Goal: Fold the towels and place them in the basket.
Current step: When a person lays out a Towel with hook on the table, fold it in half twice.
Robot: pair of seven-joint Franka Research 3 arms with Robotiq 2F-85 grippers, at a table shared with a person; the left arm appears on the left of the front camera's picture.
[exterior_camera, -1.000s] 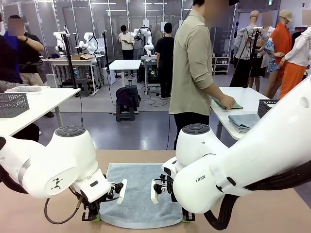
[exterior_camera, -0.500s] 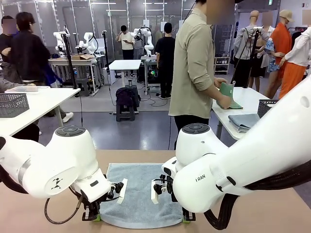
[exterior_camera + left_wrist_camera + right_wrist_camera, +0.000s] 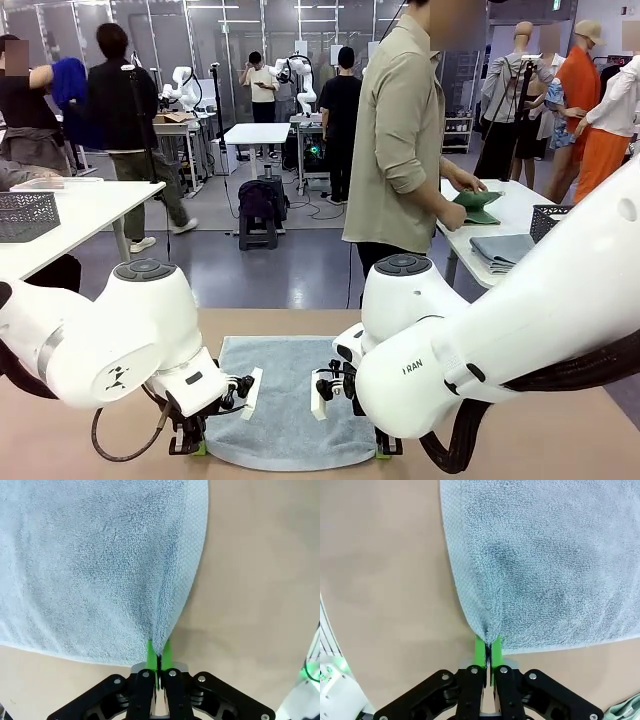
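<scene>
1. Towel [image 3: 290, 395], blue-grey, lies flat on the table [image 3: 40, 440] between the arms.
2. Left gripper [image 3: 158, 650] pinches its near left corner, jaws pressed on the cloth.
3. Right gripper [image 3: 488, 647] pinches the near right corner likewise.

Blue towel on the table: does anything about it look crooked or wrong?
Nothing stands out. The towel lies flat on the table; only its two near corners are puckered, pinched in the fingers of the left gripper and right gripper.

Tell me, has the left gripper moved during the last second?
No. The left gripper stays at the towel's near corner, at the same spot.
</scene>
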